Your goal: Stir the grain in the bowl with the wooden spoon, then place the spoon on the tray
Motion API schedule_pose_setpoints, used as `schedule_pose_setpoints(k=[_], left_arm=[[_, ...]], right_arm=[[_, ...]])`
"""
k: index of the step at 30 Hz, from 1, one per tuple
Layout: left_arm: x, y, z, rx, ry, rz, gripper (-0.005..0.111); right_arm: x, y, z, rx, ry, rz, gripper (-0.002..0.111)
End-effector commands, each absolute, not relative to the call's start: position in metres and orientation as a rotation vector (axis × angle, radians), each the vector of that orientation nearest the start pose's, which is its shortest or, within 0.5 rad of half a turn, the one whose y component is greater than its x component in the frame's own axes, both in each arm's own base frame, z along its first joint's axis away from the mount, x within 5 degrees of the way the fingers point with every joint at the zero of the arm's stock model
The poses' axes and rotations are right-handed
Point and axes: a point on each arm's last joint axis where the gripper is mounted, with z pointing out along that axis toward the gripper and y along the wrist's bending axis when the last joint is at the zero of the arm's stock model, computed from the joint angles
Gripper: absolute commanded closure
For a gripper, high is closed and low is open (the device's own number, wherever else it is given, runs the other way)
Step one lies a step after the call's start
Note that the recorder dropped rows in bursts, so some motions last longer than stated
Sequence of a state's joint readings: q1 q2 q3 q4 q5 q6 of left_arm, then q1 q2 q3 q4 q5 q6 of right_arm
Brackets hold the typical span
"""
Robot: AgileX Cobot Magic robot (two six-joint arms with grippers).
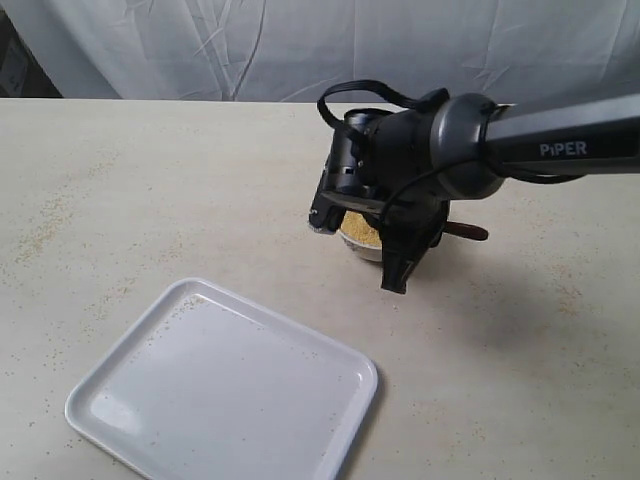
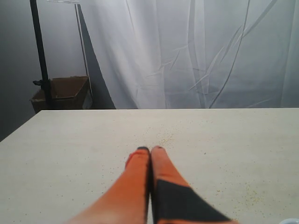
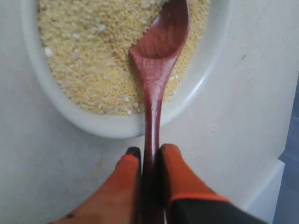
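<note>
The white bowl [image 1: 358,246] stands at mid-table, mostly hidden in the exterior view by my right arm [image 1: 440,150], which reaches over it. Yellow grain [image 3: 88,56] fills the bowl [image 3: 107,126]. The wooden spoon [image 3: 156,70] has its oval end resting in the grain, and its handle crosses the rim. My right gripper [image 3: 150,150] is shut on that handle just outside the bowl. The handle's end [image 1: 466,232] sticks out to the right. The white tray [image 1: 220,390] lies at the front left with nothing on it. Away from all of these, my left gripper [image 2: 150,149] is shut over bare table, holding nothing.
Loose grains [image 1: 45,225] are scattered on the beige tabletop at the left, and a few specks lie on the tray. A white cloth [image 1: 300,45] hangs behind the table. A cardboard box [image 2: 60,93] and a black pole [image 2: 39,51] stand beyond the table's far corner.
</note>
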State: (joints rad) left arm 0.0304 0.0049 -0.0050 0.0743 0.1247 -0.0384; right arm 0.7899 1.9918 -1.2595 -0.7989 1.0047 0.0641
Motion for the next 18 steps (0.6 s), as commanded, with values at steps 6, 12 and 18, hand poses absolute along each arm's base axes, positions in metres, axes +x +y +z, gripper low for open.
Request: schedule_pose_setpoints(k=[6, 12, 18], left_arm=[[0.056, 0.002, 0.202, -0.003, 1.61, 0.051, 0.106], [0.056, 0.002, 0.202, -0.005, 1.61, 0.049, 0.106], [0.056, 0.002, 0.202, -0.005, 1.61, 0.049, 0.106]], right_arm=[[0.298, 0.223, 0.169, -1.579, 2.299, -0.942, 0.108], [0.296, 0.221, 0.181, -1.552, 2.292, -0.941, 0.108], [0.295, 0.214, 0.198, -1.521, 2.271, -1.016, 0.108]])
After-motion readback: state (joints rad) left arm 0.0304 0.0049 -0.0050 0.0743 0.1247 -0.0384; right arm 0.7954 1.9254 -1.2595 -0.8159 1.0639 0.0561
